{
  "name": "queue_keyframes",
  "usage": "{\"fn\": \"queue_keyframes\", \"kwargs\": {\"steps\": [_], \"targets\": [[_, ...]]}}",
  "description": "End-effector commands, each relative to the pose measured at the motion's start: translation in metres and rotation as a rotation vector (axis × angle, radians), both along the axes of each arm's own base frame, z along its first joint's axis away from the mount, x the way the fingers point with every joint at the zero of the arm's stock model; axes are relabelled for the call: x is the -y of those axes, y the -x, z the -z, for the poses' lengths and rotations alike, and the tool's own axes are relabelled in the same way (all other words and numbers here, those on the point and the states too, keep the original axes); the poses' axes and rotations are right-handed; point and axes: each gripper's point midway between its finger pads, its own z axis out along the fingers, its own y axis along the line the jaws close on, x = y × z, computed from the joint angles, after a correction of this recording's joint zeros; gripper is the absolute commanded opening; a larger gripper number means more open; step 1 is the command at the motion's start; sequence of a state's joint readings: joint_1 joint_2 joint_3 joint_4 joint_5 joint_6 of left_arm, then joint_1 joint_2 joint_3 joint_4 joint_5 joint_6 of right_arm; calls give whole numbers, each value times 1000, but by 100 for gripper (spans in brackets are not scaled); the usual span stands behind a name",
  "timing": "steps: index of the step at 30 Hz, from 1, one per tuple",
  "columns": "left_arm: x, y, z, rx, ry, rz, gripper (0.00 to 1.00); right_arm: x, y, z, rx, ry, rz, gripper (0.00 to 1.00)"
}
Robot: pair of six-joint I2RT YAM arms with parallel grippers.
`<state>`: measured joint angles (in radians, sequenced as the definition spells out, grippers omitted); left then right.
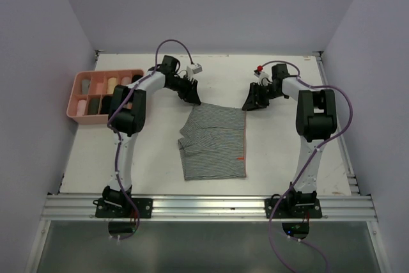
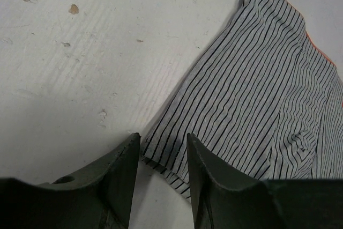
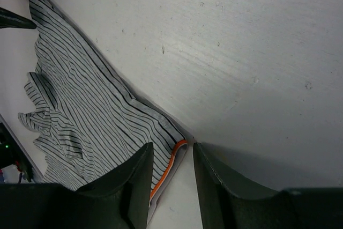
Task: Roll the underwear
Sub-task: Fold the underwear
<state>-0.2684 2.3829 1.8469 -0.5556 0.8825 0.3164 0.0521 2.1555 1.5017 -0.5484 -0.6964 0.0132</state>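
Observation:
A grey striped underwear (image 1: pixel 214 142) lies flat in the middle of the table, with an orange trim on its right edge. My left gripper (image 1: pixel 192 96) is open at its far left corner. In the left wrist view that corner (image 2: pixel 161 146) lies between the two fingertips of the gripper (image 2: pixel 163 148). My right gripper (image 1: pixel 251 101) is open at the far right corner. In the right wrist view the orange-trimmed corner (image 3: pixel 174 151) lies between the fingertips of the gripper (image 3: pixel 172 154). Both grippers are low at the table.
A pink compartment tray (image 1: pixel 71 103) stands at the far left, holding rolled garments, beige (image 1: pixel 112 84) and dark (image 1: pixel 94 104) among them. The left arm's elbow reaches beside it. The white table (image 1: pixel 287 151) ends at a metal rail in front. Walls stand on both sides.

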Motion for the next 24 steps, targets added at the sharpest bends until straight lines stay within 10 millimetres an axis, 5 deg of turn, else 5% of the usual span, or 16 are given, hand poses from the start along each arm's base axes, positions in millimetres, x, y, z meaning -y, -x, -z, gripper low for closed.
{"fn": "queue_keyframes", "kwargs": {"steps": [1, 8, 12, 16, 19, 24], "targets": [[-8, 10, 25, -85, -32, -19, 44, 4, 18, 40, -77, 55, -22, 42], [-8, 11, 27, -86, -34, -16, 42, 5, 19, 47, -99, 59, -27, 37], [-8, 9, 26, -83, -34, -22, 32, 5, 18, 46, -98, 56, -22, 12], [-6, 1, 18, -55, -21, -31, 12, 9, 10, 39, -65, 82, 0, 0], [-3, -17, 5, -8, -12, -52, 0, 11, -2, 26, -27, 99, 34, 0], [3, -63, -39, 96, 40, -89, 0, 13, -40, -23, 123, 100, 103, 0]]}}
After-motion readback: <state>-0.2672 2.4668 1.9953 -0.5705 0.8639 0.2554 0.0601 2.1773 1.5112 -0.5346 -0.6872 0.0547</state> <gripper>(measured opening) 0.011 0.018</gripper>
